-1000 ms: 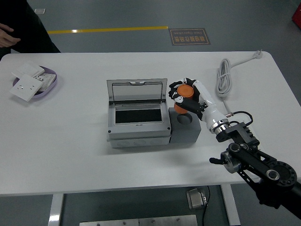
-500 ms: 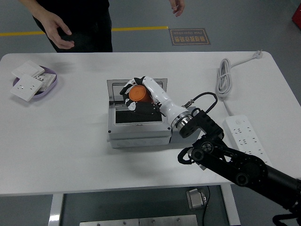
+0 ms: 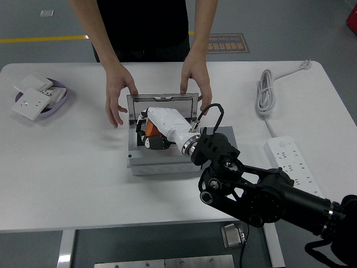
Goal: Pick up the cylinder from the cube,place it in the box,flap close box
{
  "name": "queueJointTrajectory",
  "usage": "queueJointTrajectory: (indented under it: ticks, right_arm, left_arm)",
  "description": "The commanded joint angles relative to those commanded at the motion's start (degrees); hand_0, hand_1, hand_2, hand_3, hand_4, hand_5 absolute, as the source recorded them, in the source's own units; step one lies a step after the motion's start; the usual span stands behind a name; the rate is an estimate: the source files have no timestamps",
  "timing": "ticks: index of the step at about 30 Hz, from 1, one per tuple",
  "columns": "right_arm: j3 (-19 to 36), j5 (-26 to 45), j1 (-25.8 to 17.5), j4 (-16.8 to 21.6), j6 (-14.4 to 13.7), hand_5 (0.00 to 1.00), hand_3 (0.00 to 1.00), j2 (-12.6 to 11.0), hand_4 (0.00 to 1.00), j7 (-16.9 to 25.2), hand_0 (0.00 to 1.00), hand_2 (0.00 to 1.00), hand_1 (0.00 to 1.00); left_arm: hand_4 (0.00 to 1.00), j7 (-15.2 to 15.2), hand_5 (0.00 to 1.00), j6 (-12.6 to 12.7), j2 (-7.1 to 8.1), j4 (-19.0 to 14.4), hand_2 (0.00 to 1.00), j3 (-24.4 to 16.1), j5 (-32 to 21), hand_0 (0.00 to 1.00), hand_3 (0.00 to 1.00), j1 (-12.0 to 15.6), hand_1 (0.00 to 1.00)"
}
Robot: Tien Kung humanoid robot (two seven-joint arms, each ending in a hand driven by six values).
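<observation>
So far off to the left of the robot's hand there's a purple tray (image 3: 62, 94) with a white switch plate (image 3: 32, 104) leaning over its near edge, and a couple more white plates tucked in it.

Closer in, a person at the far side of the table has both hands down by the box: 1 hand (image 3: 118, 99) just left of the raised lid, fingers spread above the table, and the other hand (image 3: 194, 82) touching the lid's far right corner.

The metal box (image 3: 162, 156) sits open with its lid (image 3: 162, 101) standing up behind it. The right hand (image 3: 149, 129) is reaching down into the box opening, fingers curled tight around the orange cylinder (image 3: 150, 127), so the cylinder is inside the box, gripped. Only a bit of orange shows between the white shell and the black fingers.

Just right of the hand, the grey cube (image 3: 224, 135) is mostly hidden behind the wrist and black arm.

Further right: a coiled white cable (image 3: 264, 97) and a white power strip (image 3: 293, 162), both well apart from the hand.
</observation>
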Motion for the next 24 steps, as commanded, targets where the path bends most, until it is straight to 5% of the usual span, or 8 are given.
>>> queueJointTrajectory:
  ticks: [9, 10, 15, 16, 21, 22, 24]
  right_arm:
    - [-0.05, -7.59, 0.62, -0.90, 9.52, 0.002, 0.313, 0.18, 0.002, -2.83, 0.234, 0.313, 0.298]
    - [-0.14, -7.91, 0.54, -0.93, 9.86, 0.030, 0.625, 0.24, 0.310, -3.27, 0.644, 0.591, 0.612]
    - [-0.07, -8.94, -0.01, -0.96, 10.10, 0.030, 0.625, 0.34, 0.310, -5.18, 0.644, 0.591, 0.612]
    - [0.01, -9.00, -0.15, -0.96, 10.01, 0.219, 0.719, 0.32, 0.561, -5.36, 0.839, 0.728, 0.731]
    - [0.68, -8.92, -0.66, -0.77, 9.74, 0.219, 0.719, 0.21, 0.561, -5.33, 0.839, 0.728, 0.731]
    - [0.82, -8.93, -0.73, -0.71, 9.72, 0.181, 0.790, 0.20, 0.698, -5.27, 0.887, 0.765, 0.757]
    - [1.07, -8.75, -0.86, -0.53, 9.43, 0.181, 0.790, 0.08, 0.698, -5.02, 0.887, 0.765, 0.757]
  left_arm:
    - [0.710, 0.00, 0.174, 0.02, 0.07, -0.05, 0.573, -0.30, 0.38, 0.566, 0.600, -0.07, 0.612]
    - [0.708, 0.00, 0.174, 0.02, 0.07, -0.05, 0.573, -0.27, 0.37, 0.567, 0.599, -0.06, 0.611]
    - [0.708, 0.03, 0.174, -0.03, -0.07, -0.04, 0.573, 0.05, 0.18, 0.567, 0.599, -0.06, 0.611]
    - [0.708, 0.02, 0.176, -0.03, -0.06, -0.04, 0.573, 0.01, 0.22, 0.566, 0.599, -0.07, 0.611]
    - [0.708, 0.01, 0.176, 0.02, 0.07, 0.00, 0.573, -0.07, 0.27, 0.566, 0.599, -0.07, 0.611]
    - [0.707, 0.02, 0.175, 0.01, 0.08, -0.01, 0.573, -0.08, 0.31, 0.567, 0.599, -0.06, 0.611]
    - [0.707, 0.05, 0.175, -0.01, 0.07, -0.01, 0.573, -0.04, 0.31, 0.567, 0.599, -0.06, 0.611]
